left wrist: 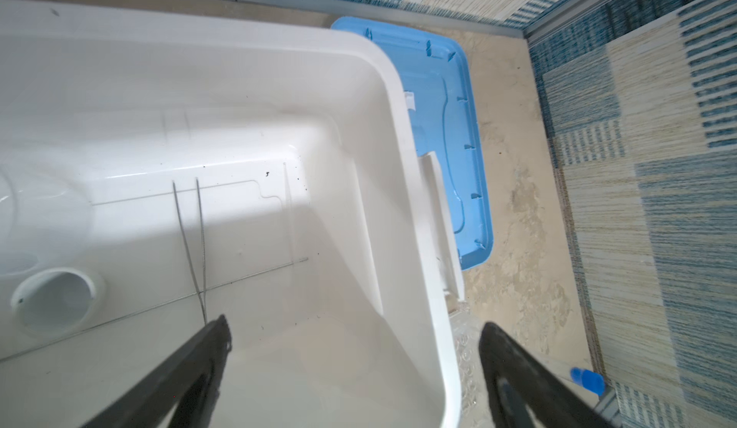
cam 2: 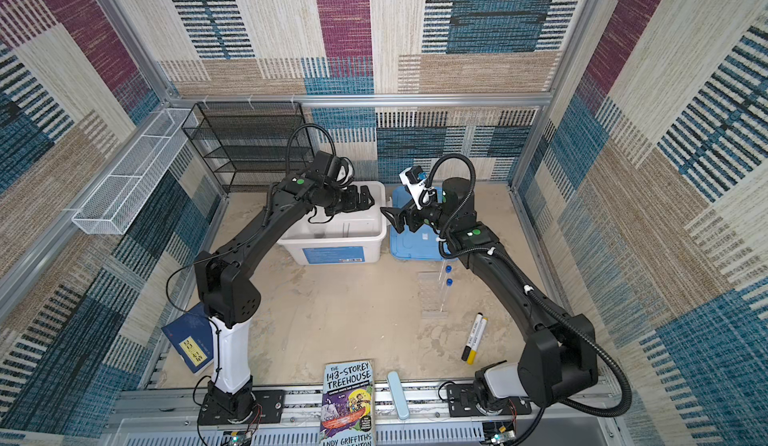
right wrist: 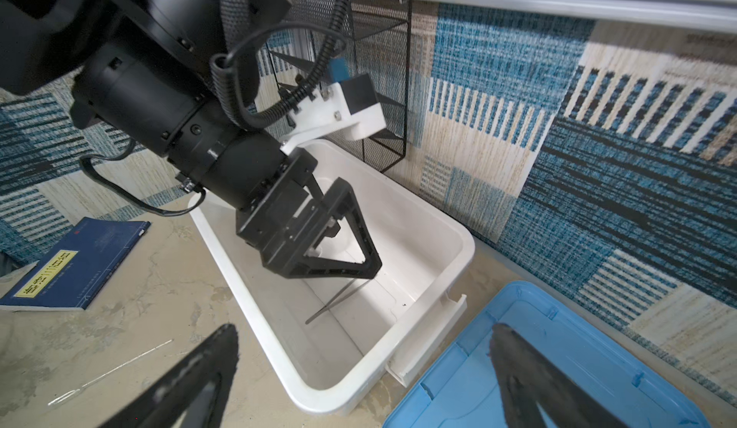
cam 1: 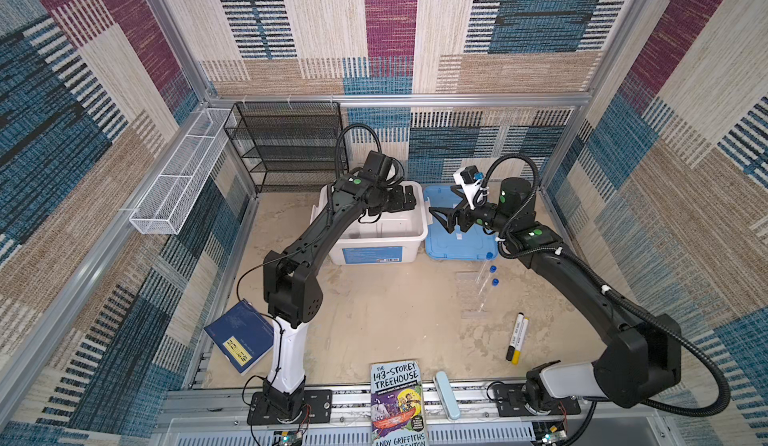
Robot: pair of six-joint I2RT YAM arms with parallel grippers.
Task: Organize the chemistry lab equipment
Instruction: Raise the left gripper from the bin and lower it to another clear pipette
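My left gripper (cam 1: 405, 198) (left wrist: 355, 322) hangs open over the white bin (cam 1: 338, 255), holding nothing. On the bin floor lie metal tweezers (left wrist: 191, 238) (right wrist: 339, 298), a small dish (left wrist: 56, 298), a long thin rod (left wrist: 255, 276) and the edge of a clear round flask (left wrist: 16, 210). My right gripper (cam 1: 440, 219) (right wrist: 363, 330) stands open and empty above the bin's corner and the blue lid (cam 1: 457, 238). Blue-capped tubes (cam 1: 493, 275) (cam 2: 449, 275) lie on the clear rack (cam 1: 471, 294) on the table. A thin glass stick (right wrist: 111, 370) lies on the table beside the bin.
A black mesh shelf (cam 1: 286, 144) stands at the back and a white wire basket (cam 1: 183, 182) hangs on the left wall. Black and yellow markers (cam 1: 516, 338), a dark blue book (cam 1: 241, 336), a storybook (cam 1: 397, 402) and a pale blue case (cam 1: 446, 394) lie near the front.
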